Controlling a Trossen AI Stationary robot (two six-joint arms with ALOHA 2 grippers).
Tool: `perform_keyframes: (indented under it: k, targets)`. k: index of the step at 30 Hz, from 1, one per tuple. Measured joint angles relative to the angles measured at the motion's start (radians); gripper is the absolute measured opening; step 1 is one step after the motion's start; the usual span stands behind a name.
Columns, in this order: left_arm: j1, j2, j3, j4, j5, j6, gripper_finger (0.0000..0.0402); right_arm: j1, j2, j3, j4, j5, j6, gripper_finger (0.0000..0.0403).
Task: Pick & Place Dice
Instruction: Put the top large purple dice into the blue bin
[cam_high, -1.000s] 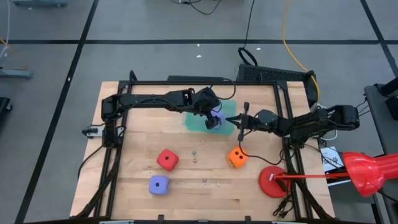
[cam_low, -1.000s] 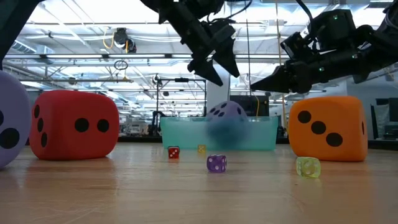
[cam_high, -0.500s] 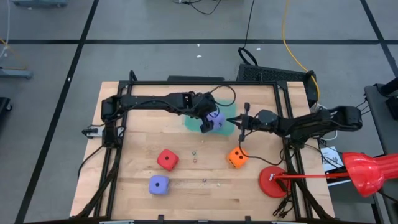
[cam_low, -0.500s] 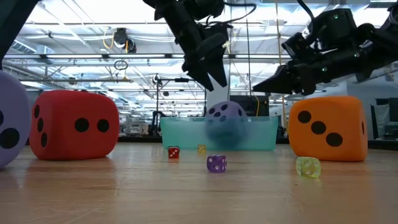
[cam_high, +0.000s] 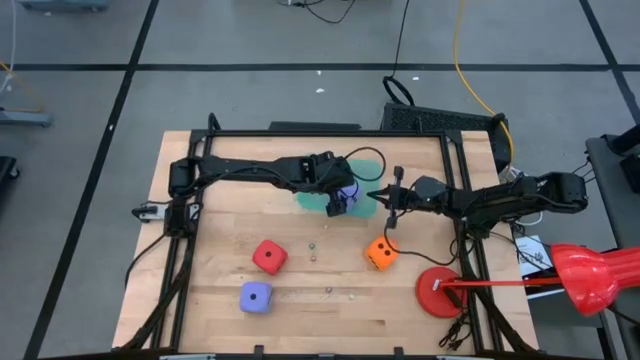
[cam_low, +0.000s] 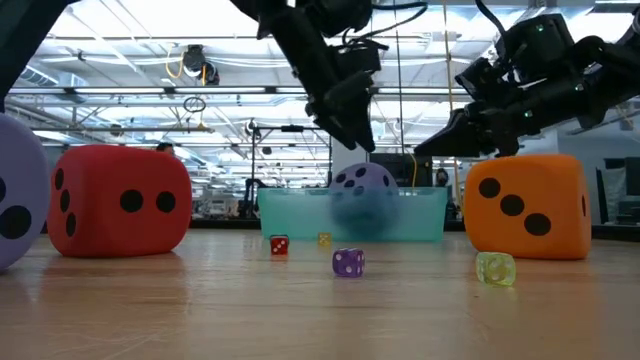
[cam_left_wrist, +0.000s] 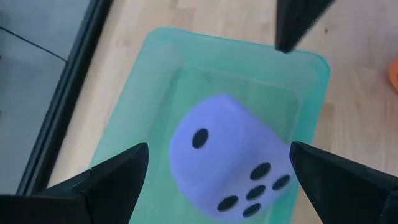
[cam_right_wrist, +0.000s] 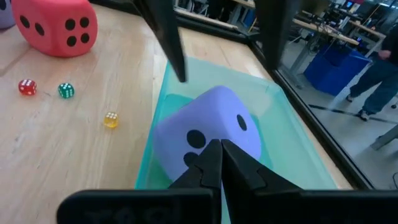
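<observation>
One purple-blue die (cam_left_wrist: 227, 155) sits in the teal tray (cam_left_wrist: 155, 81), also seen in the high view as die (cam_high: 350, 194) and tray (cam_high: 312, 197). My left gripper (cam_left_wrist: 219, 148) hovers open just above it, a finger on either side, not touching; in the low view the left gripper (cam_low: 358, 140) stands over the die (cam_low: 360, 185). My right gripper (cam_right_wrist: 217, 155) is shut, level beside the tray's right end (cam_high: 385, 195). The orange die (cam_high: 379, 253), red die (cam_high: 269, 257) and second purple-blue die (cam_high: 256, 297) rest on the table.
A red desk lamp stands at the table's right near corner. Several tiny dice lie between the big ones, such as the red (cam_low: 279, 246), purple (cam_low: 348, 262) and yellow (cam_low: 495, 268). Bare wood lies left of the red die (cam_high: 215, 250).
My left gripper has turned about above the tray and sunk slightly toward the purple-blue die, staying open. The die has stayed in the tray.
</observation>
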Motion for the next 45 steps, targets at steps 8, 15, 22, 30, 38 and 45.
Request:
perform_keyframes:
  k: [8, 15, 22, 30, 38, 45]
  targets:
    - [0.015, -0.026, 0.000, -0.119, -0.036, 0.009, 0.0346, -0.001, 0.000, 0.000, -0.030, 0.004, -0.008, 0.0000]
    - [0.029, -0.104, 0.000, -0.322, 0.060, -0.015, 0.0147, 0.000, 0.000, 0.000, -0.029, 0.003, -0.009, 0.0000]
    - [-0.016, -0.235, -0.023, -0.469, 0.147, -0.085, 0.0019, 0.000, 0.000, 0.000, -0.021, 0.001, -0.009, 0.0000]
    - [-0.091, -0.596, -0.402, -0.102, 0.116, -0.144, 0.0008, 0.000, 0.000, 0.000, -0.020, -0.001, -0.007, 0.0000]
    - [-0.108, -0.974, -0.943, 0.471, 0.087, -0.240, 0.0004, -0.024, 0.000, 0.000, 0.027, -0.099, 0.049, 0.0000]
    - [-0.111, -1.187, -1.241, 0.781, 0.041, -0.292, 0.0003, -0.073, 0.000, 0.000, 0.012, -0.109, 0.078, 0.0000]
